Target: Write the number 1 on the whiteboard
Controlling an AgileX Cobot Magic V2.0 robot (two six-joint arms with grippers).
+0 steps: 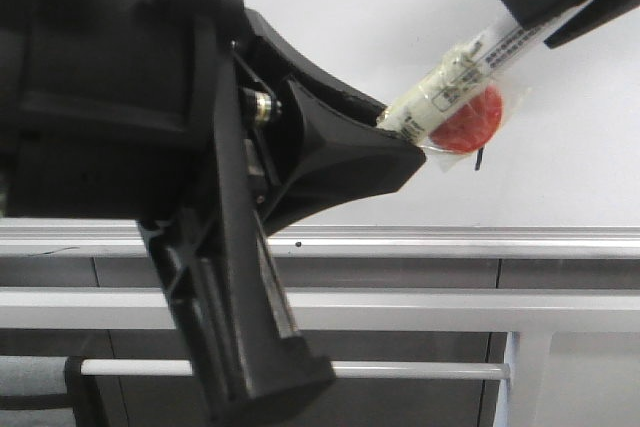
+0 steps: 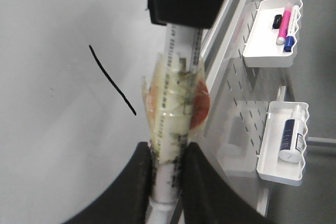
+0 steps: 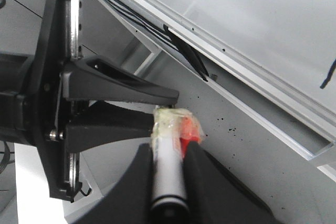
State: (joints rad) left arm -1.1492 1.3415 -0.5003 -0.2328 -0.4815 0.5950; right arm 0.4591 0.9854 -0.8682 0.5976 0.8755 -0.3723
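The whiteboard [image 1: 420, 7] fills the back, with its silver rail [image 1: 450, 240] below. The number 1 [image 2: 112, 80] is a thin slanted black stroke on the whiteboard [image 2: 47, 119]; in the front view only a short end [image 1: 478, 159] shows below the marker. The white marker [image 1: 470, 72], wrapped in clear tape with a red disc [image 1: 475, 119], is held at both ends. My left gripper [image 2: 168, 153] is shut on one end, and my right gripper [image 3: 170, 153] is shut on the barrel [image 3: 169, 174]. The left gripper [image 1: 398, 137] and right gripper [image 1: 545, 27] nearly meet.
Two white trays hang on a pegboard beside the whiteboard: one [image 2: 270, 35] holds spare markers, the other [image 2: 283, 145] a small bottle. Grey bars [image 1: 450, 309] and a white rod [image 1: 420, 370] run below the rail. The left arm [image 1: 120, 97] blocks much of the front view.
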